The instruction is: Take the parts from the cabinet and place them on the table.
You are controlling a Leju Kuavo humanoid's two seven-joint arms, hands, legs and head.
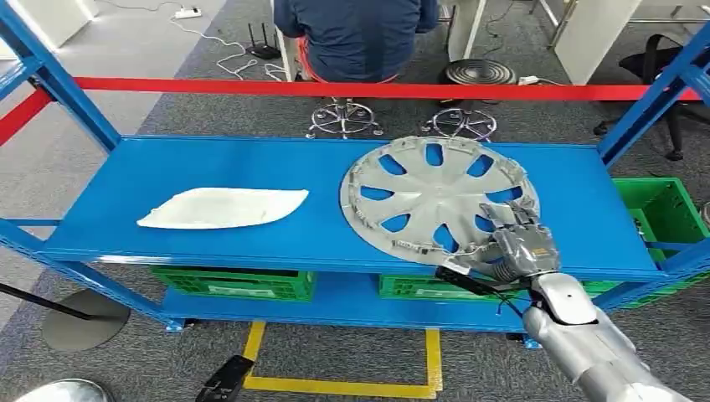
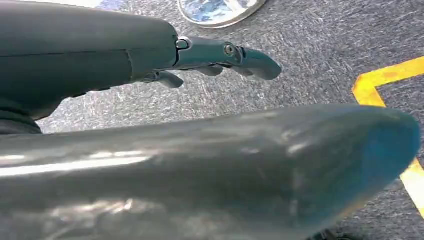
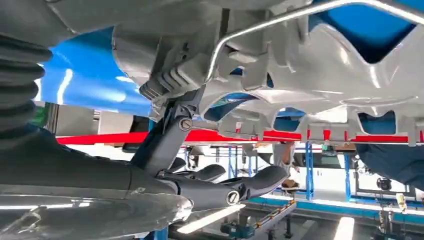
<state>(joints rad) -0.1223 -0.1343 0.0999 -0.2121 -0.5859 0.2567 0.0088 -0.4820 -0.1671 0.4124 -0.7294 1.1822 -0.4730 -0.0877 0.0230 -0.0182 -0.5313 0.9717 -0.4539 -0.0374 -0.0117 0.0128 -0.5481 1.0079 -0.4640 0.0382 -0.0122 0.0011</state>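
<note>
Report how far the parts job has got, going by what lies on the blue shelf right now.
Done: nothing visibly; no table with placed parts is in view. In hand: the right hand is on the near rim of the silver hubcap, which still lies on the blue shelf; a full grip isn't clear. Left: the hubcap and the white part both need moving. The left hand hangs open over carpet.

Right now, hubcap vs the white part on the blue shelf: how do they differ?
The hubcap is round, silver-grey and spoked with cutouts; the white part is long, flat and solid. The hubcap lies on the shelf's right side, its near rim at the right robot hand; the white part lies left, untouched. Both rest on the blue shelf.
</note>
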